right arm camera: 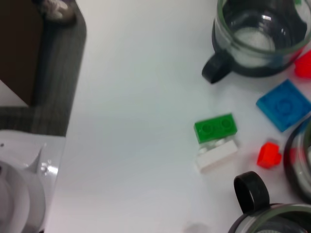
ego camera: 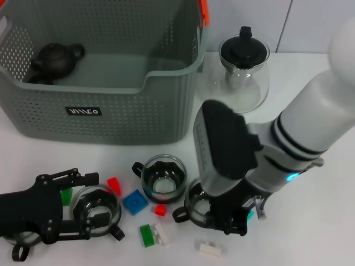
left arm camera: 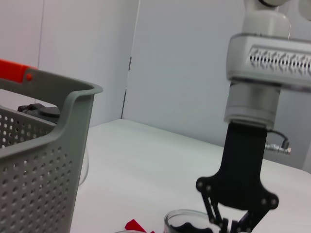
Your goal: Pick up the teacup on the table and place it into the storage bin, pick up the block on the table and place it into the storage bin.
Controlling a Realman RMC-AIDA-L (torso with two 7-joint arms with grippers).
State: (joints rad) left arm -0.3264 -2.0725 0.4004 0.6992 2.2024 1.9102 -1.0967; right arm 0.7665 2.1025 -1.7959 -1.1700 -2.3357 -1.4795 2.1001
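On the white table [ego camera: 310,221] I'm counting four clear glass teacups with black handles [ego camera: 163,177], all outside the grey perforated plastic storage bin [ego camera: 111,119]. My left gripper [ego camera: 83,208] is empty, my right gripper [ego camera: 230,213] is closing on a teacup.

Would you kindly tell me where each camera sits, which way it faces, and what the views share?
Head view: above, looking down at the storage bin, teacups and blocks; left gripper and right gripper show.
Left wrist view: low over the table, looking sideways across it past the bin at the right gripper.
Right wrist view: looking straight down at the table; no fingers show.
Shared: the green and white block appears in head and right wrist views.
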